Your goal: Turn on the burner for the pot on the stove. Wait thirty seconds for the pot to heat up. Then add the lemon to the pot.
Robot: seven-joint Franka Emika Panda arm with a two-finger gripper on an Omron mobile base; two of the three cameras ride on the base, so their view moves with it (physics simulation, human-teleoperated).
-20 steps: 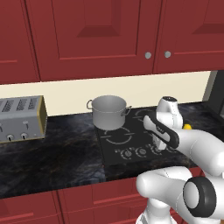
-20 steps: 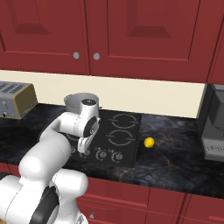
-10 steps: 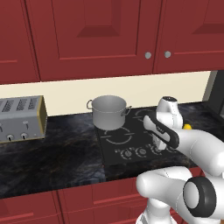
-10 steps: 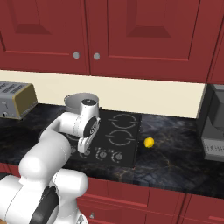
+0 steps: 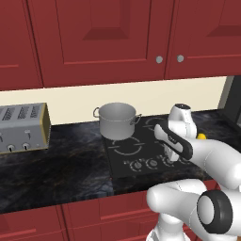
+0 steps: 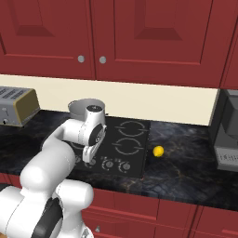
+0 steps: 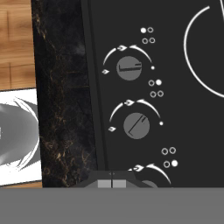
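Note:
The grey steel pot (image 5: 117, 120) stands on the back left burner ring of the black stove (image 5: 123, 155); in the right base view my arm partly covers the pot (image 6: 82, 106). My gripper (image 5: 171, 159) hangs just above the knob row at the stove's front edge, also visible from the right (image 6: 88, 159). In the hand view its tips (image 7: 112, 183) are pressed together, shut on nothing, over a third knob. Two knobs show ahead: one knob (image 7: 129, 68) with a level pointer, the middle knob (image 7: 136, 126) with a slanted pointer. The lemon (image 6: 158, 151) lies on the counter right of the stove.
A silver toaster (image 5: 21, 127) sits at the counter's left end. A dark grey appliance (image 6: 228, 135) stands at the far right. Red cabinets hang above and below the dark stone counter (image 5: 56, 169). Its front edge and wooden floor (image 7: 15, 39) appear in the hand view.

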